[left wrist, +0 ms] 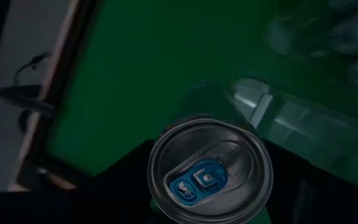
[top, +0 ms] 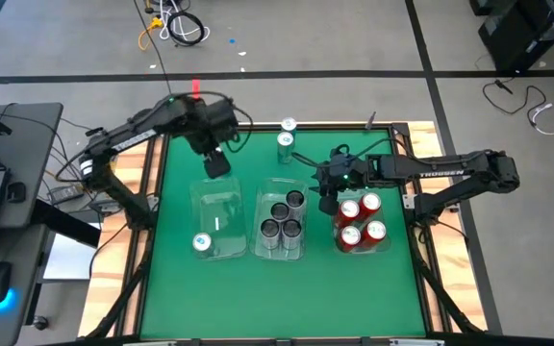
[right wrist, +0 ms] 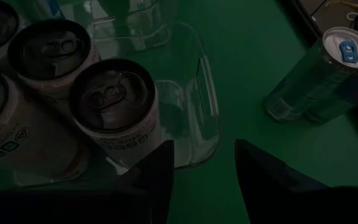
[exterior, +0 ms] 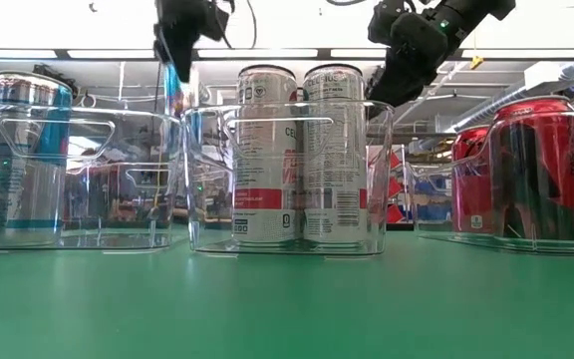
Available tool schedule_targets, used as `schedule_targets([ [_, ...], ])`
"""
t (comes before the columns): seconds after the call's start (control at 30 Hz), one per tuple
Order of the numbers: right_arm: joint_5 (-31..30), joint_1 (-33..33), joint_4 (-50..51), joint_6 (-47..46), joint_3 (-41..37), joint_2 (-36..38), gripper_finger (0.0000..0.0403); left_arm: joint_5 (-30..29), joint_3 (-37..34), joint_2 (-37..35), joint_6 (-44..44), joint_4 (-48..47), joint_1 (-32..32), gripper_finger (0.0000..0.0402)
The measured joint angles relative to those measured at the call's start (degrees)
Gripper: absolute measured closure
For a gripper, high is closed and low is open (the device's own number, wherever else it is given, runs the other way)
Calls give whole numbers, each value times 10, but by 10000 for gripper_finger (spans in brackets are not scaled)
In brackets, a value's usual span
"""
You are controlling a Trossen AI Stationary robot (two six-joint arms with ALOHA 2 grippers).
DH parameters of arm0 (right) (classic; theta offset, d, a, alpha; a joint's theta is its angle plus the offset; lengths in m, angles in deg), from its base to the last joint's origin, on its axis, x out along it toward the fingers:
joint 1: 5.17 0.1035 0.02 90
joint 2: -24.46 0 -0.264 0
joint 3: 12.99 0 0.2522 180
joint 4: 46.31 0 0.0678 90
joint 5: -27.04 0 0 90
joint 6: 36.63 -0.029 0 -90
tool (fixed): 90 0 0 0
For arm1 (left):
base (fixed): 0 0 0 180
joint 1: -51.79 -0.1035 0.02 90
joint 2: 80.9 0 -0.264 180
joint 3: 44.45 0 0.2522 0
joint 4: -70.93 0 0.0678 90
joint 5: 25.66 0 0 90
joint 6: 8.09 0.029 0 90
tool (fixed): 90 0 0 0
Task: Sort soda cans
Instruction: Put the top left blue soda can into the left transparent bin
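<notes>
Green felt covers the table, and three clear bins stand in a row on it; we take the middle bin as our landmark. Left of it, the left gripper hangs over the left bin, clamped on a teal-top can. To do this well, we would lower it straight into open floor — upright, clear of the wall — and part the fingers only once the base rests. Just right of the middle bin's far corner, the right gripper hovers with its fingers apart and nothing between them.

The left bin holds one teal-top can in its near corner. Our landmark holds four grey cans. Right of it, the right bin holds four red cans. Beyond the middle bin, two loose teal-top cans wait on the felt.
</notes>
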State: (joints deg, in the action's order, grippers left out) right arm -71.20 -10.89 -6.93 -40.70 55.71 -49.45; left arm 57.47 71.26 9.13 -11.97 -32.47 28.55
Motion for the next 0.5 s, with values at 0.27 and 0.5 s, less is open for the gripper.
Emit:
schedule_targets([
  [0.27, 0, 0, 1, -2, 0, 0, 247, 9, -5, -58, -125, -5, 113, 171],
  [0.5, 0, 0, 1, -2, 0, 0, 247, -4, -125, -105, -210, -4, 185, 171],
])
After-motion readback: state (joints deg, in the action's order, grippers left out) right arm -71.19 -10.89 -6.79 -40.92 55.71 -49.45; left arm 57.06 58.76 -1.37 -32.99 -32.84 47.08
